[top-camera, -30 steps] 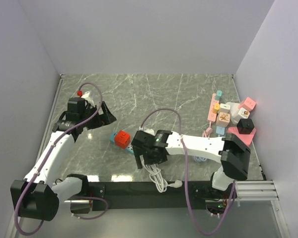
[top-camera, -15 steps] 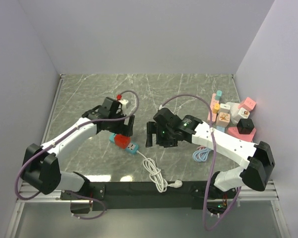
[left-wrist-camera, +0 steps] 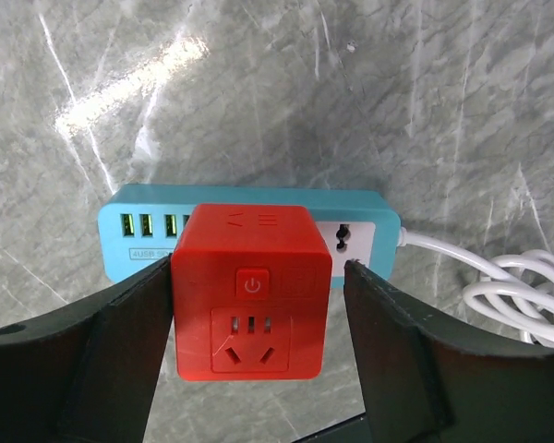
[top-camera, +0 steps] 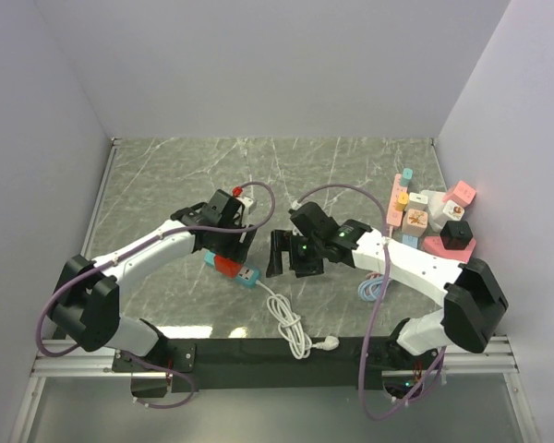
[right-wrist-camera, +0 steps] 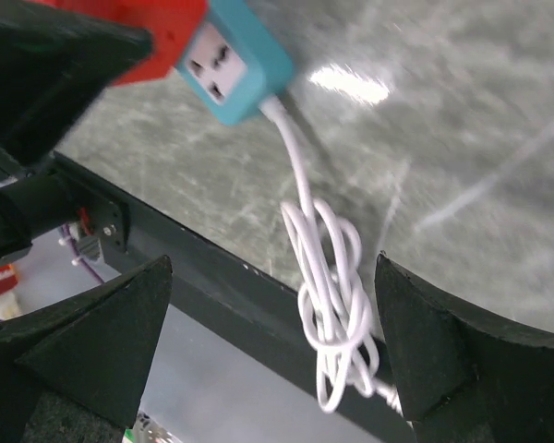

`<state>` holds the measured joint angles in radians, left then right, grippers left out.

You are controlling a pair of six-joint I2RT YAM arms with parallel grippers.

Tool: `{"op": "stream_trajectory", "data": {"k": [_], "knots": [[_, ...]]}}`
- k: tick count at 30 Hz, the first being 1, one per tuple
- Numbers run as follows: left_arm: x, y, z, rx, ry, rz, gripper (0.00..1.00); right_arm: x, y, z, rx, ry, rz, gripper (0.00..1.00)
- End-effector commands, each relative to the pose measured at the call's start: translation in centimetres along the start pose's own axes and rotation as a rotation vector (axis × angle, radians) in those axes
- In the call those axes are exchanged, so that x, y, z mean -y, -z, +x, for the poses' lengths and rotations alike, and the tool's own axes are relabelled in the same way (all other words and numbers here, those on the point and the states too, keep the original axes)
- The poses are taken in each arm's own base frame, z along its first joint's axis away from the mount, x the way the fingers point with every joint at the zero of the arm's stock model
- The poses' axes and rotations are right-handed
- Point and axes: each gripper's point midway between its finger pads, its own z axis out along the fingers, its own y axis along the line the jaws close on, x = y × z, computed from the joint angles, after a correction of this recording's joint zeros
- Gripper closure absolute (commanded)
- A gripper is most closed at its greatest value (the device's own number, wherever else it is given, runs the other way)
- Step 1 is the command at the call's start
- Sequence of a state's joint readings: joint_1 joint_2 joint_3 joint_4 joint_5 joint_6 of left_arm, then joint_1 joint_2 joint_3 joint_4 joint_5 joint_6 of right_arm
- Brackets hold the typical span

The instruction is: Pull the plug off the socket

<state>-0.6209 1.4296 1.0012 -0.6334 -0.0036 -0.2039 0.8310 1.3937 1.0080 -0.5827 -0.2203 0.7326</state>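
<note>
A red cube plug (left-wrist-camera: 252, 295) is seated in a teal socket strip (left-wrist-camera: 258, 205) lying on the marble table. My left gripper (left-wrist-camera: 258, 318) straddles the cube. Its left finger (left-wrist-camera: 120, 341) lies against the cube's side, while the right finger (left-wrist-camera: 397, 341) stands a narrow gap away. In the top view the plug (top-camera: 225, 266) and strip (top-camera: 246, 275) sit under the left gripper (top-camera: 229, 247). My right gripper (top-camera: 291, 254) hovers open just right of the strip's end, over the strip's white cable (right-wrist-camera: 328, 286), with nothing between its jaws.
The white cable (top-camera: 291, 328) coils toward the black front rail (top-camera: 277, 353). A pile of coloured adapters (top-camera: 434, 217) and a pink strip (top-camera: 397, 198) sit at the right edge. A small coiled cord (top-camera: 374, 288) lies under the right arm.
The left arm swung in from the far left to the red plug, and its jaws have narrowed around it. The right arm moved away from the front edge to beside the strip's end.
</note>
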Motion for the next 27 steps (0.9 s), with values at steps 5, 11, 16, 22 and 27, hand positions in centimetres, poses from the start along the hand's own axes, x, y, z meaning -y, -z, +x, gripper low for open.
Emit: {"op": "stream_trajectory", "data": {"k": [5, 11, 16, 22, 27], "knots": [[0.2, -0.2, 1.6, -0.013, 0.022, -0.009, 0.19, -1.0, -2.5, -3.4, 0.029, 0.086, -0.125, 0.04], [0.4, -0.5, 2.3, -0.027, 0.027, -0.010, 0.12, -1.2, -3.6, -4.5, 0.021, 0.110, -0.149, 0.05], [0.7, -0.2, 1.6, 0.007, 0.045, 0.001, 0.61, -2.0, -4.1, -4.5, 0.006, 0.143, -0.215, 0.07], [1.8, 3.2, -1.7, 0.197, 0.046, 0.061, 1.00, -2.5, -5.1, -4.1, -0.070, 0.221, -0.289, 0.09], [3.1, 6.7, -3.5, 0.328, 0.008, 0.154, 1.00, -2.3, -5.6, -4.6, -0.099, 0.269, -0.299, 0.10]]}}
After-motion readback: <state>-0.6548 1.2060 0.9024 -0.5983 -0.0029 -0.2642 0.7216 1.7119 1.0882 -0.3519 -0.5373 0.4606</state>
